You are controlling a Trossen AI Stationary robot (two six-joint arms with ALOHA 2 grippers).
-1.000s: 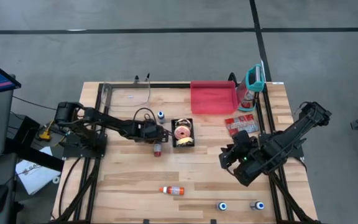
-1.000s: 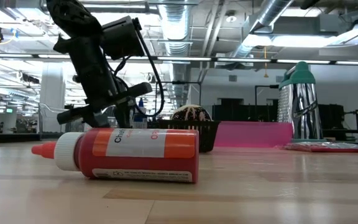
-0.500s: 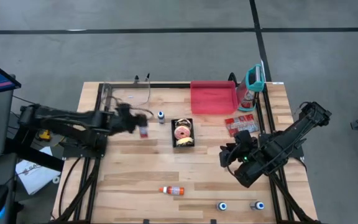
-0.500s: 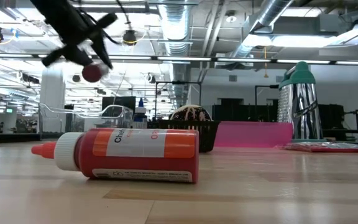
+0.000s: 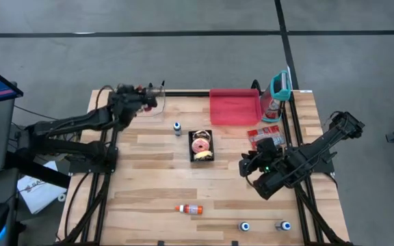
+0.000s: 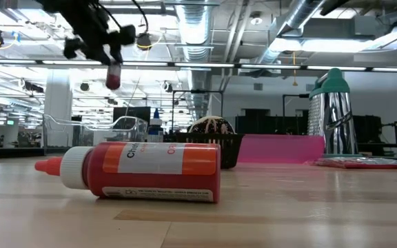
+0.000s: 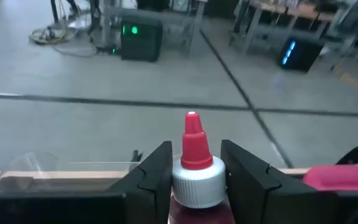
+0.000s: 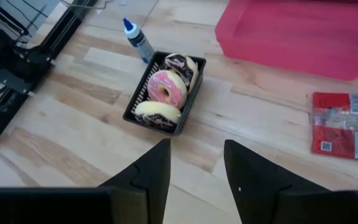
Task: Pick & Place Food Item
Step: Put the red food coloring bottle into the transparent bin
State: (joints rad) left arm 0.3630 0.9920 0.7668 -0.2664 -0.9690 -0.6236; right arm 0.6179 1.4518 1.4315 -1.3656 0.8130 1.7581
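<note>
The left gripper [image 7: 194, 180] is closed on a small bottle [image 7: 194, 168] with a red nozzle and grey cap, held above the table's [image 5: 149, 198] far left corner, near a clear container [image 5: 157, 92]. The jaws clamp the body just below the cap. The bottle looks light, rigid and smooth; a grip on the body below the cap shoulder should resist slipping. The right gripper [image 8: 194, 174] hangs empty with its jaws apart over the table's right side, facing the donut tray [image 8: 165, 93].
</note>
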